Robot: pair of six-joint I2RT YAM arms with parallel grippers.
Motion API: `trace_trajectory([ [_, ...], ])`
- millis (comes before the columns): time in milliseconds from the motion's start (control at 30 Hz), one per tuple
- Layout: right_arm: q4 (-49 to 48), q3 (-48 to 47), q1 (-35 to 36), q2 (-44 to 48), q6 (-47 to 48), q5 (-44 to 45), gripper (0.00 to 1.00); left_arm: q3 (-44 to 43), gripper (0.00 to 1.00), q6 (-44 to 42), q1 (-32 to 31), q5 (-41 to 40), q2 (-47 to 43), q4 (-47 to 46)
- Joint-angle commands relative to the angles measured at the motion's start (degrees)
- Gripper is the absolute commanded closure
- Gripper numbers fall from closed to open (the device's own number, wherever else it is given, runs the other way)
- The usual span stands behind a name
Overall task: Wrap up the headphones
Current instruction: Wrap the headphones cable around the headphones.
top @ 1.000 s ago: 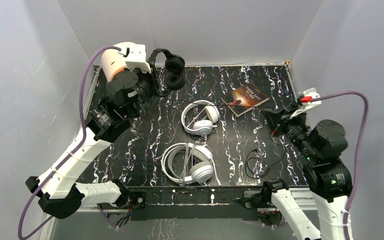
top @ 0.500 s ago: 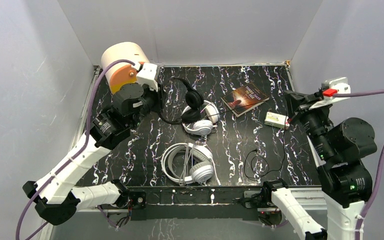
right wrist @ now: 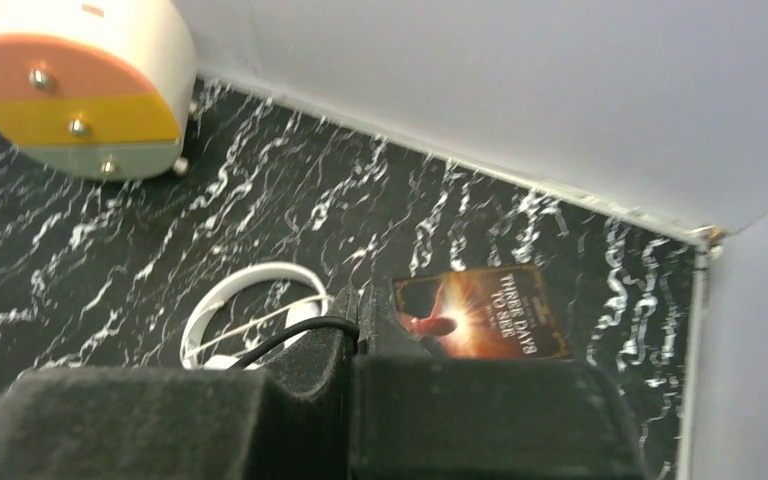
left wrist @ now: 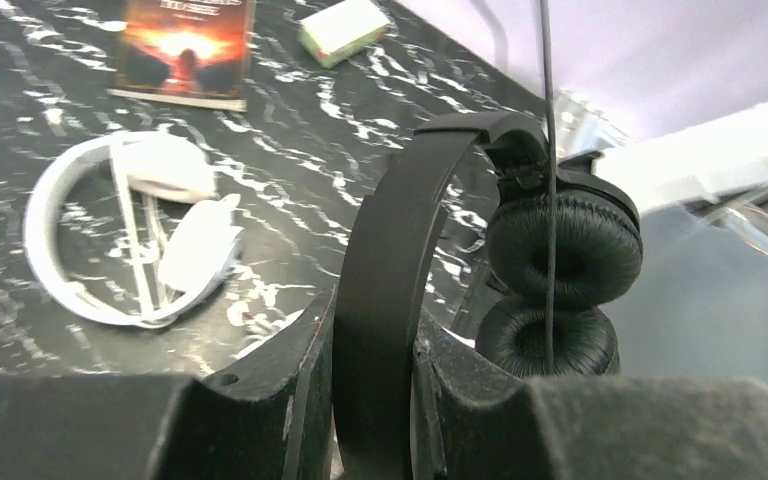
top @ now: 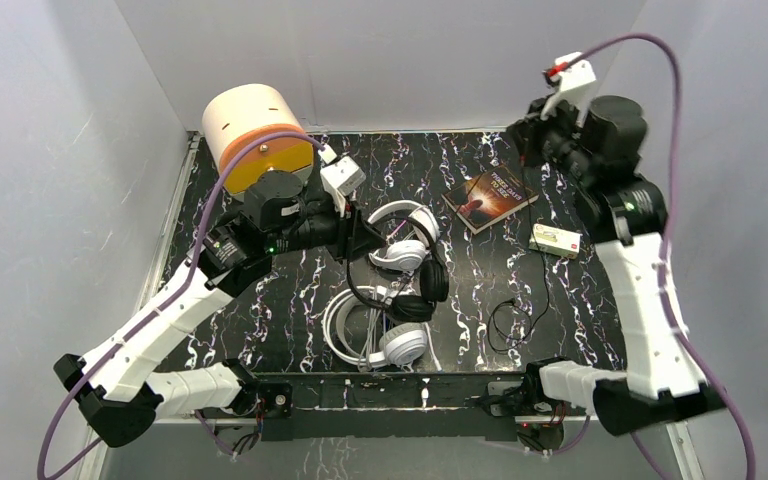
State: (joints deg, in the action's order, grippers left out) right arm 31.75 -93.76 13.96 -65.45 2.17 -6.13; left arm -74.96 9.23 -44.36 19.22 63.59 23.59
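Here, the left hand is clamped on the headband of the small black plastic headphones. They hang well above the black marbled counter, over the big white over-ear headphones and beside the slimmer white on-ear headphones. The right hand, high at the far right, pinches the thin black cord. Progress, as judged: early. The white cords appear wound, both white pairs lie unheld, and only the black pair is left to wrap.
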Motion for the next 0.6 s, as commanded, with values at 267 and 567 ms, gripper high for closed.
trace_trajectory([
  [267,-11.47,13.58,-0.14,-2.96,-1.61,-13.56,1.0,1.63,1.0,18.8,0.06,8.93,-7.07,-19.5],
  [567,-36.28,33.71,0.05,-2.11,-14.74,-42.48,0.97,1.98,1.0,38.66,0.06,-1.26,-5.06,-38.39],
])
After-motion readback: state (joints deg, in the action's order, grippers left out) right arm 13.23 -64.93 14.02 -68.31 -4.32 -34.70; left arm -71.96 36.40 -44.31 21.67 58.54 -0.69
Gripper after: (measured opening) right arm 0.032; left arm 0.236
